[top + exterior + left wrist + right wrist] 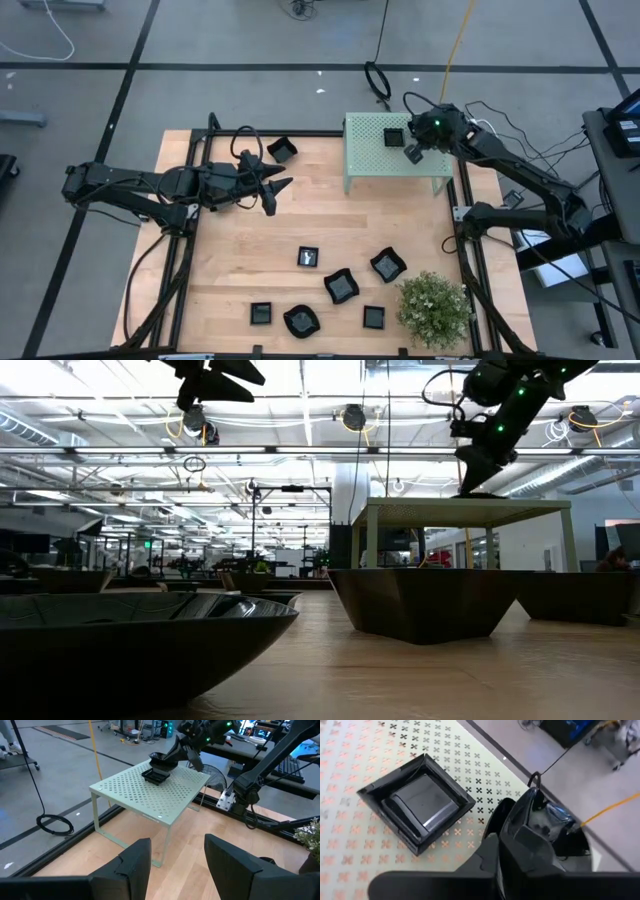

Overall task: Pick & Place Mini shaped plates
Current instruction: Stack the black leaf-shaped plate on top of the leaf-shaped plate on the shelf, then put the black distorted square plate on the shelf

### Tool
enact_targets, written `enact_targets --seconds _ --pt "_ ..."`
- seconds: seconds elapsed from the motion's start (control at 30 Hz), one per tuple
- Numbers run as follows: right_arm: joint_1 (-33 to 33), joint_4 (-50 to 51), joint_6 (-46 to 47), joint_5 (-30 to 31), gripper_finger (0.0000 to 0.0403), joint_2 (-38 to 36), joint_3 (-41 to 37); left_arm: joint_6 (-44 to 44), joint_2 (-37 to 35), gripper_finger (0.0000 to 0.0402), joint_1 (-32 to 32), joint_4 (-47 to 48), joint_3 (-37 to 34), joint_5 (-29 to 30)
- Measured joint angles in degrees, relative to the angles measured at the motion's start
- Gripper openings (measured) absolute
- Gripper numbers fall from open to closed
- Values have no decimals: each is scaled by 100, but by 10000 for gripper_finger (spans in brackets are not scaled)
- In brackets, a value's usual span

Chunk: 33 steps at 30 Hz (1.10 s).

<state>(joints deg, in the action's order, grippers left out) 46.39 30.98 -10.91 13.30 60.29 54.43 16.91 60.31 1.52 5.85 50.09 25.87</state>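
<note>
Landmark: pale green perforated stand, at the far right of the wooden table.

Nearest, well short of the stand: a bushy green plant at the table's near right corner. Left of it, six small black plates lie scattered along the near edge: a wavy one, square ones and, and further in, plates and.

Mid-table, left of the stand: left gripper hangs above the wood, fingers spread apart, nothing between them.

One more wavy-rimmed plate sits just left of the stand, by the far edge.

On the stand: a square plate rests flat on the perforated top. Right gripper sits beside it, over the stand's right part, fingers pressed together on a wavy-rimmed plate.
</note>
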Motion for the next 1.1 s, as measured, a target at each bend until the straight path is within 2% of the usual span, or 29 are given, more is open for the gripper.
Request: enact_targets --seconds 0.13,0.33,0.6,0.73,0.83,1.1 --pt "0 154 -432 -3 4 -221 0 0 0 189 2 2 0 0" --pt "0 182 -479 -97 19 -422 0 -16 0 189 2 4 0 0" --pt "0 9 -198 -679 100 -497 0 -28 0 189 0 7 0 0" --pt "-34 -242 83 -1508 128 -678 0 53 0 189 2 161 0 5" --pt "-193 -409 405 -1790 131 -816 0 565 43 189 -17 867 0 151" --pt "-671 -500 445 -1777 127 -950 0 2936 309 189 -344 4559 -9 119"
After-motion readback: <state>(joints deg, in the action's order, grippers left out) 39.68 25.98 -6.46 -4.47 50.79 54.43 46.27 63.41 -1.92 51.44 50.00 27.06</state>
